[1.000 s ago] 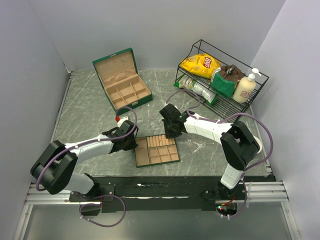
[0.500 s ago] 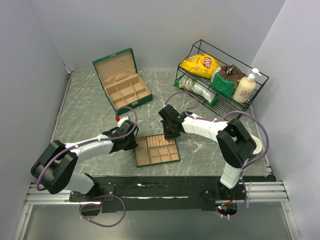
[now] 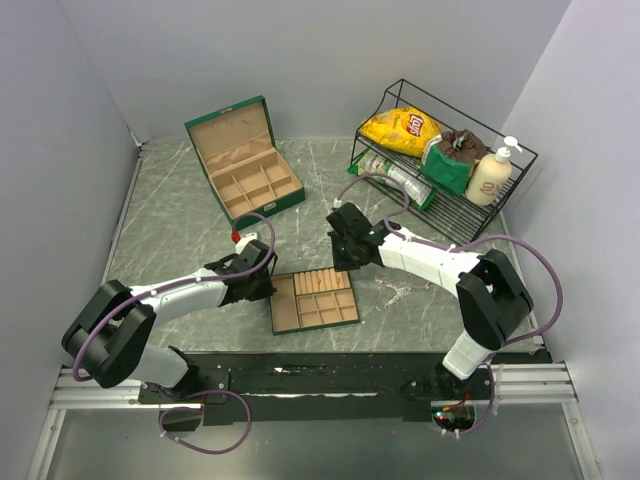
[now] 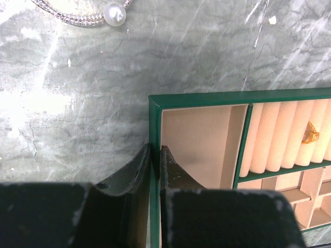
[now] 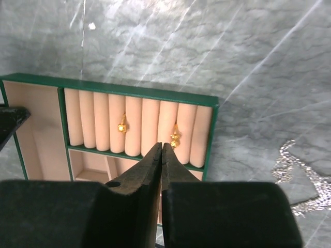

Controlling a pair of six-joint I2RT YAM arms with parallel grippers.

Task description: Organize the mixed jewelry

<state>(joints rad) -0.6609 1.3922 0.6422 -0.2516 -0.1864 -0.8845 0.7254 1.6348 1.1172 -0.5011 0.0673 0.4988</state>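
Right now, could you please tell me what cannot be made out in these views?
- Left wrist: the pearl chain is cut off by the top edge, so its full length is unseen.
- Right wrist: the silvery chains run off the right edge, so the pieces cannot be counted.
- Right wrist: the right gripper hides the lower compartments of the tray.
- Top external: the gold pieces are too small to see.

Closed jaws above two gold rings [image 5: 122, 125] in tray's [image 5: 135, 91] ring rolls
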